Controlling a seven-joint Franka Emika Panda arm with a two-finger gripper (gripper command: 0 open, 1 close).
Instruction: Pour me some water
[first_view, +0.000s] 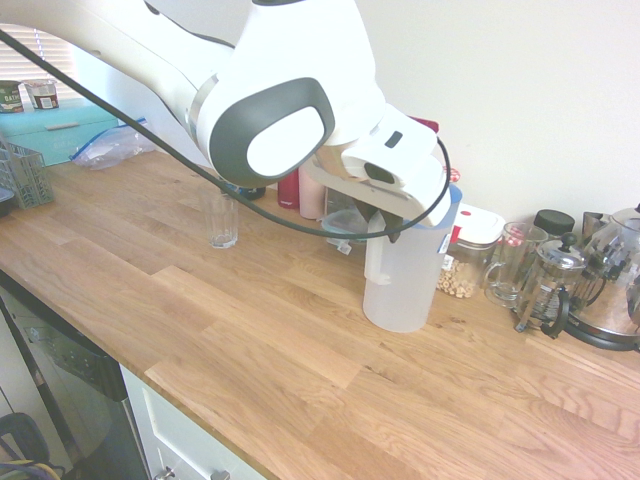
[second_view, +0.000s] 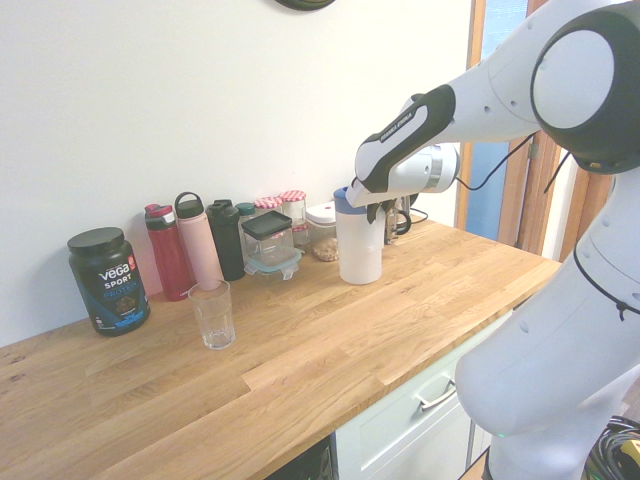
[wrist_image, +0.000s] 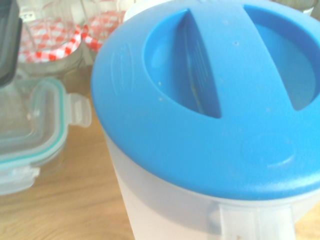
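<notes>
Wooden counter (first_view: 250, 340) against a white wall, seen from both sides and from above the jug.

Centre: frosted white jug (first_view: 400, 285) with blue lid (wrist_image: 200, 125), upright on the counter, base flat. Water not discernible through the cloudy wall; can only be placed as inside the jug, level unreadable.

Gripper (first_view: 390, 230) at the jug's upper rim on the handle side, angled steeply down, fingers clenched on the handle. In the second exterior view, dark fingers (second_view: 378, 212) pressed against the jug (second_view: 360, 250) just below the lid. In the wrist view, lid filling most of the field, handle root at the lower edge.

Glass (first_view: 223, 220): clear tumbler, upright, well apart from the jug, standing alone on bare wood (second_view: 213, 315).

Along the wall, from the glass side: dark tub (second_view: 108, 280), red bottle (second_view: 168, 255), pink bottle (second_view: 200, 250), black bottle (second_view: 227, 240), then a clear box with teal seal (wrist_image: 30, 130) just beside the jug. Behind the box, two jars with red-checked lids (wrist_image: 50, 42).

Beyond the jug: white-lidded jar of beige nuts (first_view: 465, 260) close behind it, then a glass mug (first_view: 512, 262), a French press (first_view: 545, 285) and a kettle (first_view: 615, 290), all near the wall.
</notes>
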